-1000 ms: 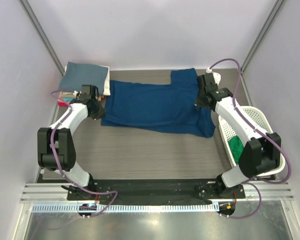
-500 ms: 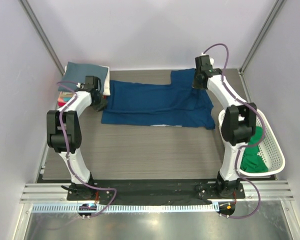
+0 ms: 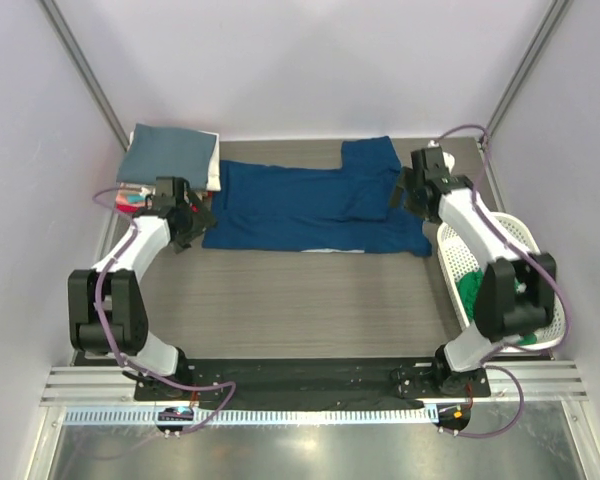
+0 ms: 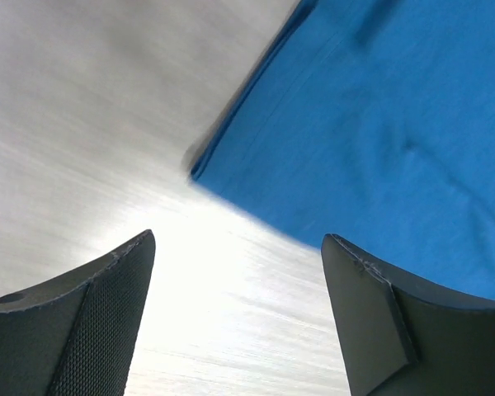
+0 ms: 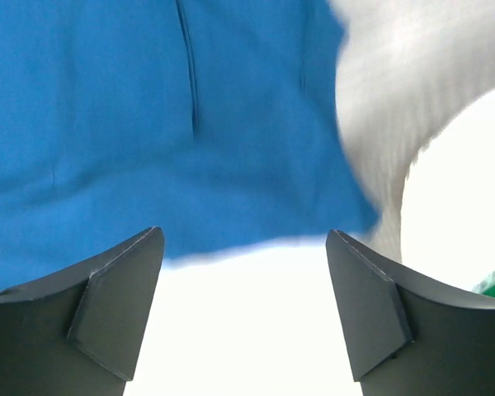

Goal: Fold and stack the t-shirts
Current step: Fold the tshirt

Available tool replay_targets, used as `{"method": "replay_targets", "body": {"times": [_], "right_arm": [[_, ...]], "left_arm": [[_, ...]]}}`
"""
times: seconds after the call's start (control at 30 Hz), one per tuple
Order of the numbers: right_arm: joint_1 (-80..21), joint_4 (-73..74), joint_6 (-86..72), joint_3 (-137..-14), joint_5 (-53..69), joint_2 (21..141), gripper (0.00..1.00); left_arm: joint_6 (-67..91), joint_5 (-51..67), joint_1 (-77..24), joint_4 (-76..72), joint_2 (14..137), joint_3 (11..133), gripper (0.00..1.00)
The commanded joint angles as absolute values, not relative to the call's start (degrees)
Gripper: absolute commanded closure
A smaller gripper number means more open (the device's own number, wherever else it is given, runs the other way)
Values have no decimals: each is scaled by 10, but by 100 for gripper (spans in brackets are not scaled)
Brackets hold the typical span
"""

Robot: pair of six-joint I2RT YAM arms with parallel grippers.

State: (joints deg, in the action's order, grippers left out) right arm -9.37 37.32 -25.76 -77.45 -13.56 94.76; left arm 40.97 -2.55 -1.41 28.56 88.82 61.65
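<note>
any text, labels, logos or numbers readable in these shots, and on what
None can be read.
The navy t-shirt shows plain cloth in every view, with no print facing up.
The folded slate-blue t-shirt and the white basket show no lettering.

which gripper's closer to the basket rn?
Right. The right gripper hovers open over the navy shirt's right edge, just beside the basket. The left gripper is at the shirt's left edge, on the far side from the basket.
</note>
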Motion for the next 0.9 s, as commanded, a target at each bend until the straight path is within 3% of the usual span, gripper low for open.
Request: {"method": "replay_targets", "body": {"times": [0.0, 0.23, 0.8, 0.87], "right_arm": [[-94, 310, -321, -657, -75, 848, 15], [-89, 267, -341, -532, -55, 839, 20], [-37, 192, -323, -563, -91, 947, 32], [-29, 191, -324, -563, -93, 946, 32]], "left_arm": [[439, -40, -12, 219, 854, 543, 18], [477, -10, -11, 139, 852, 476, 20], [488, -6, -9, 124, 954, 516, 21], [490, -4, -9, 121, 972, 526, 26]]}}
